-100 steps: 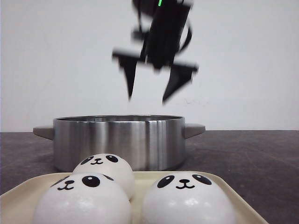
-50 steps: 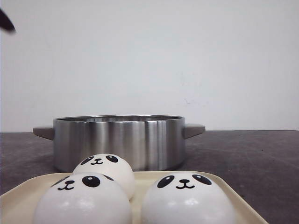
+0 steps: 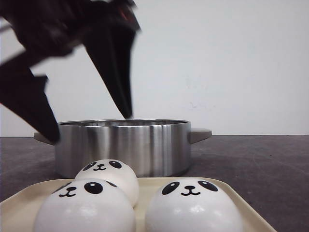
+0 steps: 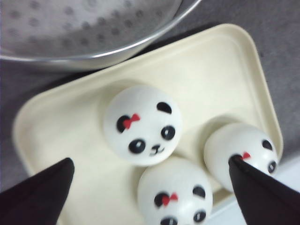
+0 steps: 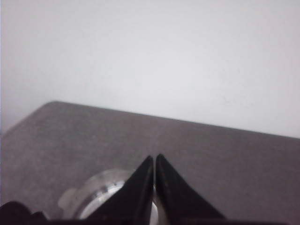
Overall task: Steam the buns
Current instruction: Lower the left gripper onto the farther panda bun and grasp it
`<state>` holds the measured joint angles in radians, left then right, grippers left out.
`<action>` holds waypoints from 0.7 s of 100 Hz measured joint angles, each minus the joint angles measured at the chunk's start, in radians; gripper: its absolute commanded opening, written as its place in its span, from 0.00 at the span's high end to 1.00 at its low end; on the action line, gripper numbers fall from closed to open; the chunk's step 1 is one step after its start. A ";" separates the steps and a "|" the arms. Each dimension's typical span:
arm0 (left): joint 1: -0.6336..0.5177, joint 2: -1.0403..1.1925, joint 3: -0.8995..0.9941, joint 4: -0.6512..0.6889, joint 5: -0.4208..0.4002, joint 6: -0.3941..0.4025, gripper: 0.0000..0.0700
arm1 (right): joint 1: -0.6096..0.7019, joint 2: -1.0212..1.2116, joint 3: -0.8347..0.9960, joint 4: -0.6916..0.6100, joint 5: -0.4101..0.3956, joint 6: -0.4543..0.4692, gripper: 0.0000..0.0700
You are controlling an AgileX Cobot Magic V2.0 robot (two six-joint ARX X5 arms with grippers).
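Three white panda-faced buns [image 3: 104, 173] [image 3: 84, 209] [image 3: 193, 205] sit on a cream tray [image 3: 244, 205] at the table's near edge. Behind it stands a steel pot [image 3: 123, 145] with side handles. My left gripper [image 3: 91, 128] hangs open and blurred above the tray's left side, close to the camera. In the left wrist view its fingers spread wide above the buns [image 4: 142, 124] [image 4: 174, 192] [image 4: 241, 150], touching none, and the gripper [image 4: 150, 161] holds nothing. My right gripper [image 5: 154, 157] is shut and empty and does not show in the front view.
The pot's perforated steamer plate [image 4: 70, 28] shows in the left wrist view beside the tray [image 4: 220, 70]. A round shiny metal thing [image 5: 101, 197] lies below the right gripper on the dark grey table [image 5: 225, 154]. A white wall stands behind.
A second ago an open gripper hung over the pot, then it left the view. Now my left gripper has swung in close to the camera, over the tray. The buns have not moved.
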<state>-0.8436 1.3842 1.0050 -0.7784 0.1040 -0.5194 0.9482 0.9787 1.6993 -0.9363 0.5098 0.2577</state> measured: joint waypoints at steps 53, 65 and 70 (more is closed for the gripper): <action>-0.010 0.207 0.000 0.121 -0.003 -0.099 0.08 | 0.000 -0.002 0.000 -0.113 0.013 0.009 1.00; -0.010 0.222 0.000 0.120 -0.031 -0.101 0.09 | 0.000 -0.003 0.000 -0.125 0.014 0.010 1.00; -0.010 0.222 0.000 0.121 -0.039 -0.101 0.10 | 0.000 -0.003 0.000 -0.126 0.014 0.010 1.00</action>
<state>-0.8532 1.6066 1.0050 -0.6579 0.0654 -0.6209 0.9485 0.9756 1.6993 -1.0622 0.5236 0.2676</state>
